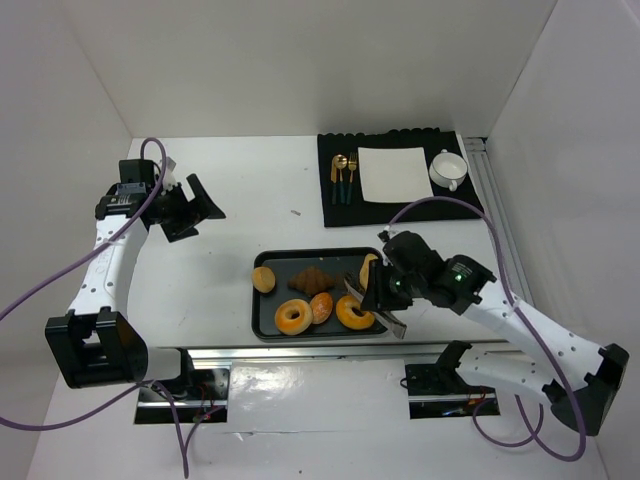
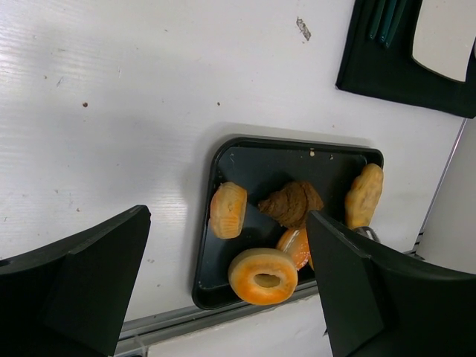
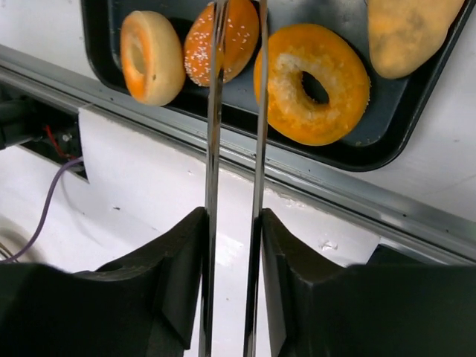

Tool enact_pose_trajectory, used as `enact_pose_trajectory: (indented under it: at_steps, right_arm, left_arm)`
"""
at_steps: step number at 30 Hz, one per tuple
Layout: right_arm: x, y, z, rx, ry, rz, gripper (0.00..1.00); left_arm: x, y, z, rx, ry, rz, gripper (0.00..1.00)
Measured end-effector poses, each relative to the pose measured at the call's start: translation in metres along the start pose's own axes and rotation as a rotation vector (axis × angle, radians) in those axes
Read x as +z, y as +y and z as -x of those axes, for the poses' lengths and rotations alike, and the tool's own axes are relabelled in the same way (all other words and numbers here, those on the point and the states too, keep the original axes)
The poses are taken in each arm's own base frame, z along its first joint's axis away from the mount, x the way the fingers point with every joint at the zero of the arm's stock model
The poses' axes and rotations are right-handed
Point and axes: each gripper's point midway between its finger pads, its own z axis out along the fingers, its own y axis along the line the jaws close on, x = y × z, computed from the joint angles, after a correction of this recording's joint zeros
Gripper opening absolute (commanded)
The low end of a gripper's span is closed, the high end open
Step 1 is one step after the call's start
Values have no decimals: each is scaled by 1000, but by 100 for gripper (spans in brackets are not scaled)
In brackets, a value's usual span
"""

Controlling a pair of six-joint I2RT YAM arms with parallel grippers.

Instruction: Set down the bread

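The bread (image 1: 321, 307), a small glossy orange-brown roll with seeds, lies in the black tray (image 1: 262, 322) between two ring bagels. It also shows in the left wrist view (image 2: 292, 246) and in the right wrist view (image 3: 236, 44). My right gripper (image 1: 381, 295) (image 3: 233, 217) is shut on metal tongs (image 3: 259, 149). The two tong blades reach out over the tray's front rim, across the bread's right side; their tips are cut off at the top of the view. My left gripper (image 1: 196, 209) (image 2: 227, 216) is open and empty, high above the table at the far left.
The tray also holds two bagels (image 1: 293, 317) (image 1: 354, 313), a brown croissant (image 1: 312, 281), a tan bun (image 1: 264, 279) and a pale loaf (image 1: 369, 267). A black mat (image 1: 345, 212) at the back right carries a white napkin (image 1: 394, 173), cutlery (image 1: 344, 177) and a cup (image 1: 448, 170).
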Motion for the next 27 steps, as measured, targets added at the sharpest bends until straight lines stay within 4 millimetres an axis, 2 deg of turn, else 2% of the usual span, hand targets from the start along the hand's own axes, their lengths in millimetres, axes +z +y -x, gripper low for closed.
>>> enact_pose_trajectory:
  at_steps: [2, 9, 11, 20, 27]
  right_arm:
    - [5, -1, -1, 13, 22, -22, 47]
    - [11, 1, -4, 36, 57, -23, 49]
    - [11, 2, -4, 38, 58, -18, 53]
    - [22, 6, -10, 31, 117, -10, 54]
    - [26, 9, -15, -10, 160, 1, 60]
  left_arm:
    - [0, 0, 0, 0, 1, -1, 100]
    - [0, 0, 0, 0, 1, -2, 100]
    - [0, 0, 0, 0, 1, -2, 100]
    - [0, -1, 1, 1, -4, -7, 100]
    - [1, -1, 0, -1, -1, -5, 100]
